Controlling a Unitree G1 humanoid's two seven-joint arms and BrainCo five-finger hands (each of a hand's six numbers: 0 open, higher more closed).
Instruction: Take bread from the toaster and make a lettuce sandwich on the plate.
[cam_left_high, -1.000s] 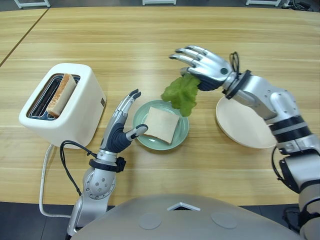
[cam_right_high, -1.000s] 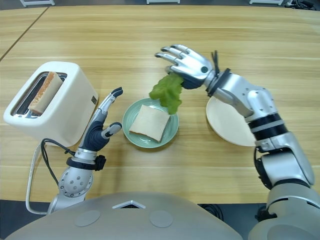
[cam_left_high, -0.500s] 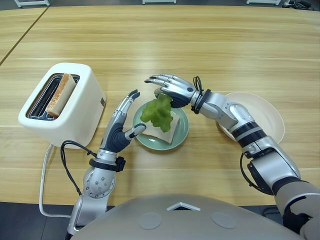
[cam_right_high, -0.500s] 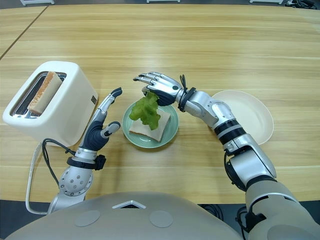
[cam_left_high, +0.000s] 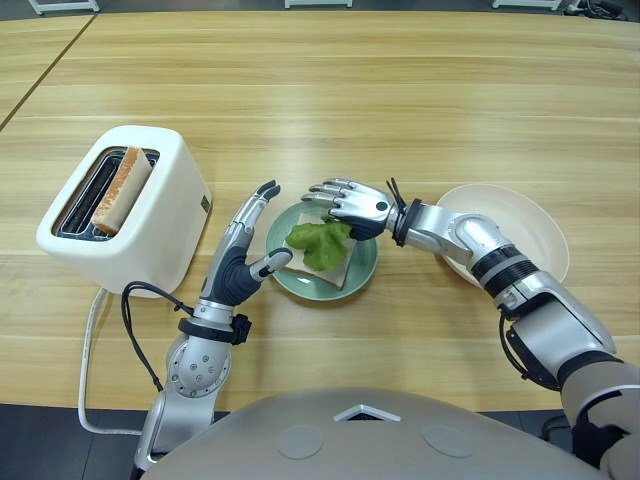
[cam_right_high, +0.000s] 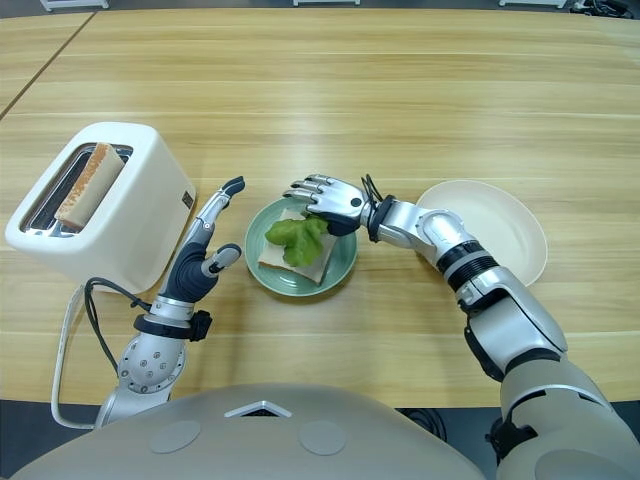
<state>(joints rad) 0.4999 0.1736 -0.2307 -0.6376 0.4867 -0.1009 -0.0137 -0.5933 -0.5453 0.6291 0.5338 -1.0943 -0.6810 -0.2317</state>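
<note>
Left hand standing by, fingers open and holding nothing, beside plate where right hand is gripping lettuce in its fingers, leaf resting on bread: laying step nearing done, next move likely calling for release, then second slice waiting in toaster beyond.

text: none legible | toaster: small dark mark on side, possibly a label, unreadable

The left hand is wearing silver plating over a dark palm, with its fingers ending in black tips. A black cuff is wrapping the wrist above a round silver joint ringed with screws. The right hand is sporting matching chrome, with black wires looping at the wrist and black bands ringing the forearm.
</note>
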